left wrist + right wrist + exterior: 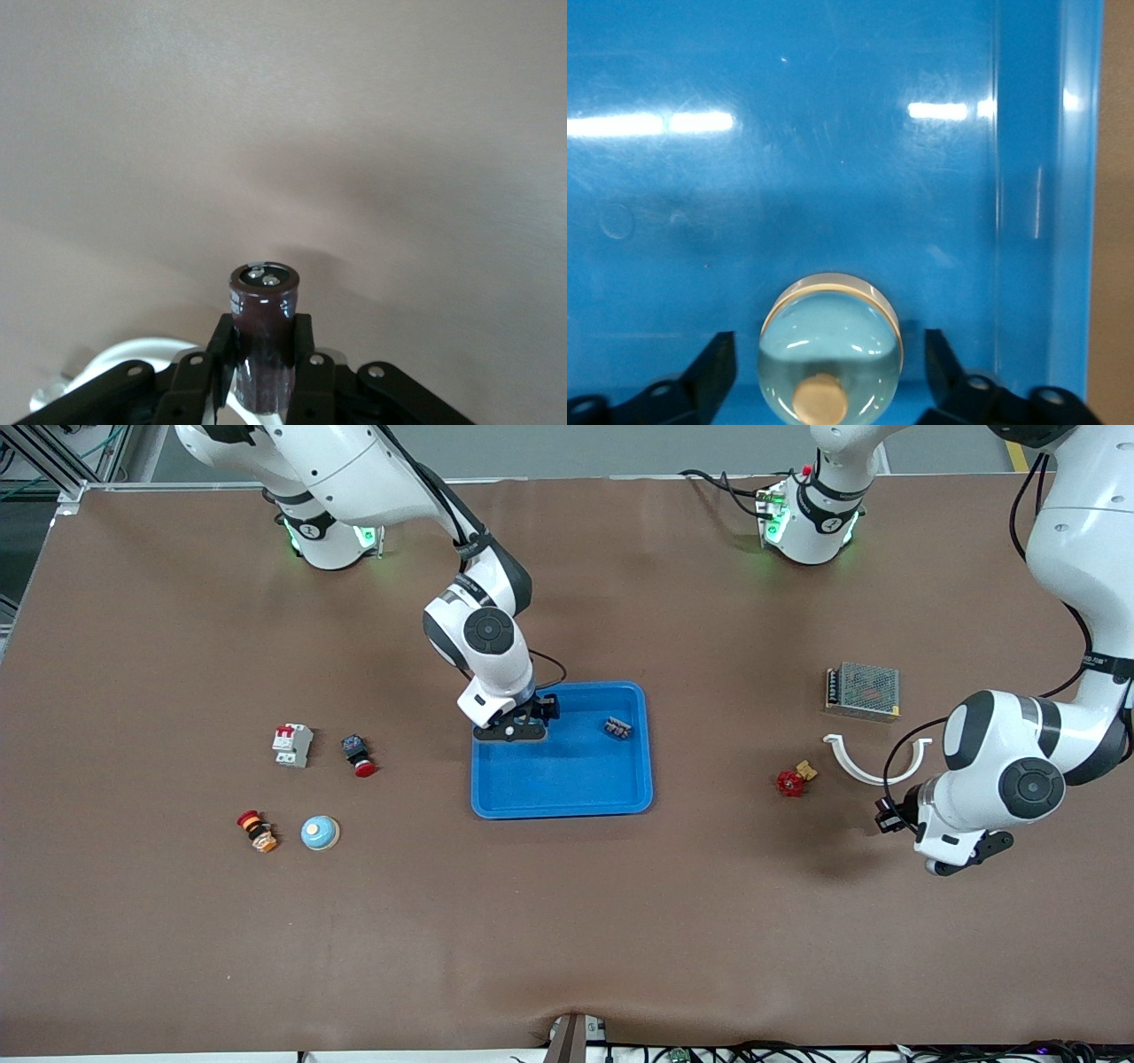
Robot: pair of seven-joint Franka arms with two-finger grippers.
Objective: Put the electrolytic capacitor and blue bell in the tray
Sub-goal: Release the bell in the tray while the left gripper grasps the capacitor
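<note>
Nearest the front camera, toward the right arm's end of the table, a pale blue domed bell with a tan knob (320, 833) rests beside a red, black and orange push-button (257, 831). Over bare brown table toward the left arm's end, the left gripper (890, 815) is clamped on the dark brown cylindrical electrolytic capacitor (264, 305), holding it across the lower body with the two silver terminals exposed at its free end. This part is judged light and rigid, with a glossy sleeve that may slip, so a grip across mid-body, clear of the terminals, suits it. A white curved plastic clip (873, 762) and a red-handled valve (791, 782) lie close by. At mid-table sits the bright blue rectangular plastic tray (567, 779). The right gripper (518, 722) hangs low over the tray corner toward the right arm's base, with its fingers (713, 363) spread wide. A second pale blue bell (830, 341) stands free between them on the tray floor. From the front it is hidden under the hand. The dome looks smooth, hard and rounded, so it is probably best taken across the base rim. A small dark part (617, 728), too small to identify, also lies in the tray. Farther still, a white circuit breaker (292, 744) and a red-capped switch (358, 755) lie toward the right arm's end, and a metal mesh-cased power supply (863, 691) toward the left arm's end.
</note>
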